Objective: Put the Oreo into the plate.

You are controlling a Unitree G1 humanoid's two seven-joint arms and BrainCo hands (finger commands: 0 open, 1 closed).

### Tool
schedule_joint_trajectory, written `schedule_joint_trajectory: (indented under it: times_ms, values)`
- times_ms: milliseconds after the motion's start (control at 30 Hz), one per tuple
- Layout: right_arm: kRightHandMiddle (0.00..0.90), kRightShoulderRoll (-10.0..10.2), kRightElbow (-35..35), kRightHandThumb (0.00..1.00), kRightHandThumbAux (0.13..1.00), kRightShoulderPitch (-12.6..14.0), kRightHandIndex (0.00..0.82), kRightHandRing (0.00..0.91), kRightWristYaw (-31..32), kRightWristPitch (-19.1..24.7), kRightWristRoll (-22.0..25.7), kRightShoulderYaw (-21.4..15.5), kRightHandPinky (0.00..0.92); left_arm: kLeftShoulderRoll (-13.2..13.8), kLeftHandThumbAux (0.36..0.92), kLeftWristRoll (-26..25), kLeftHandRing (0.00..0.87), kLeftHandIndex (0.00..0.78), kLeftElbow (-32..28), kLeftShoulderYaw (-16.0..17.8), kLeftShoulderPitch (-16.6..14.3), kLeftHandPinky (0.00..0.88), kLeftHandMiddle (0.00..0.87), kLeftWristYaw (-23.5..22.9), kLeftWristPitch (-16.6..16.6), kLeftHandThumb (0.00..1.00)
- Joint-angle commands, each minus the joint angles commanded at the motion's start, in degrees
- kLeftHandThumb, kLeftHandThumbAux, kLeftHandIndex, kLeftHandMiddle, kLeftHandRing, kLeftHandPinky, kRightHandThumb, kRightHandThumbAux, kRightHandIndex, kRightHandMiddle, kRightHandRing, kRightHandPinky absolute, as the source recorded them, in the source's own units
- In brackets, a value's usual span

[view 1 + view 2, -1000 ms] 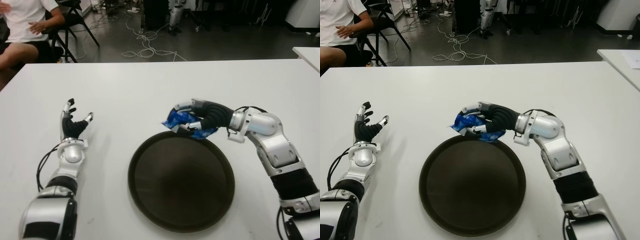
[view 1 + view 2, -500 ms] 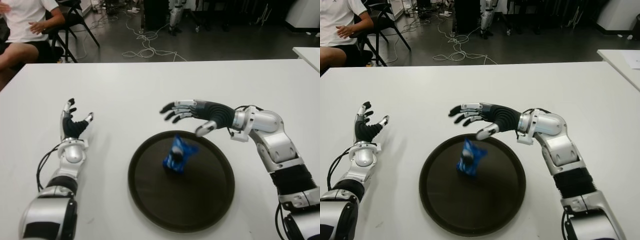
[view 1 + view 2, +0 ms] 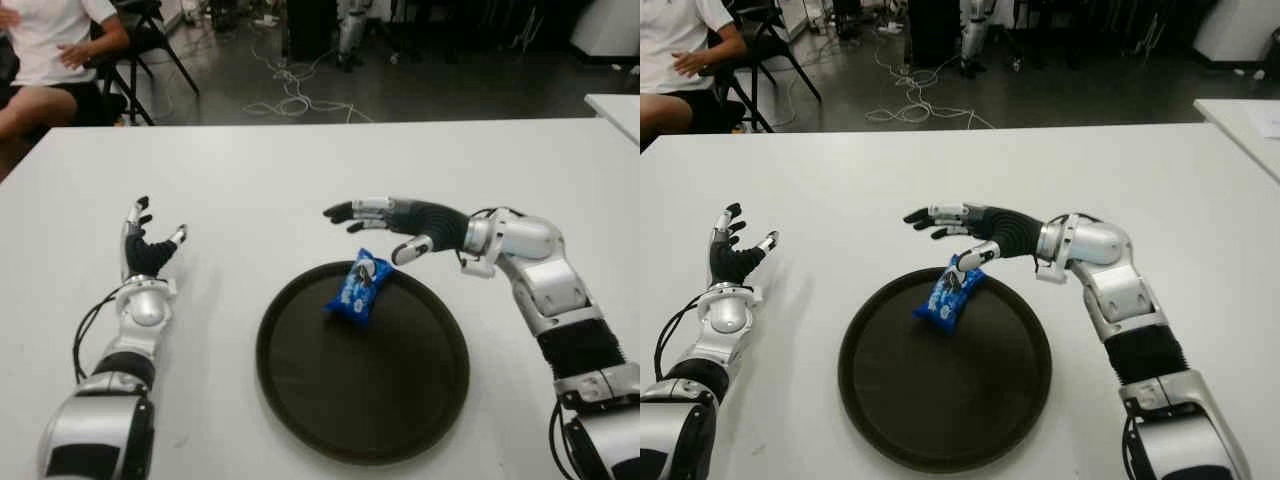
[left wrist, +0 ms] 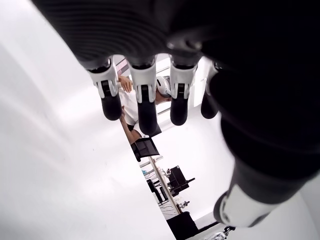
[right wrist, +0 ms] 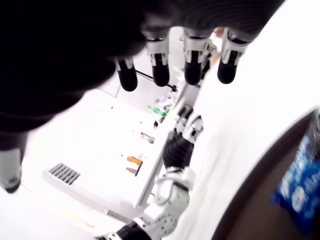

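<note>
White tabletop fills most of both eye views; beyond its far edge, a dark floor with loose white cables at top centre

Item 1: blue foil Oreo packet with white lettering, lying tilted inside the plate, in its upper part near the far rim, centre of frame; held by neither hand. Also seen at the lower right edge of the right wrist view

Item 2: round dark-brown plate with a raised rim, lower centre of the frame, flat on the table; it holds only the packet

Item 3: right hand, black ribbed palm with silver finger segments, right of centre, hovering above the plate's far rim and just above the packet, apart from it. Fingers stretched out and spread toward frame left, thumb angled down toward the packet; nothing in its grasp. Right wrist view confirms the fingertips extended and empty

Item 4: left hand, same build, left side of frame, well apart from the plate. Fingers upright and loosely spread, palm empty; left wrist view shows the fingers uncurled with nothing between them

Item 5: seated person in a white shirt and dark shorts, upper left corner, on a black chair

Item 6: corner of a second white table, right edge of frame
</note>
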Motion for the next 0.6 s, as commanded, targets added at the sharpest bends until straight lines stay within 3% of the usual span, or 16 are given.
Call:
schedule_joint_trajectory:
  times_ms: [300, 600]
  values:
    - [0.0, 0.02, -0.67, 0.0, 0.419, -0.31, 0.0, 0.0, 1.13, 4.47, 1.43, -0.49, 0.0, 0.03, 0.792, -0.13, 0.121, 0.084, 0.45, 0.11, -0.16, 0.106, 0.128, -0.25, 0.15, 0.014]
    - [0.0, 0.42, -0.26, 0.0, 0.411, 0.01, 0.0, 0.0, -1.87, 3.02, -0.87, -0.06, 0.0, 0.13, 0.777, 0.17, 0.128, 0.095, 0.57, -0.04, -0.13, 0.104, 0.14, 0.29, 0.17, 0.018]
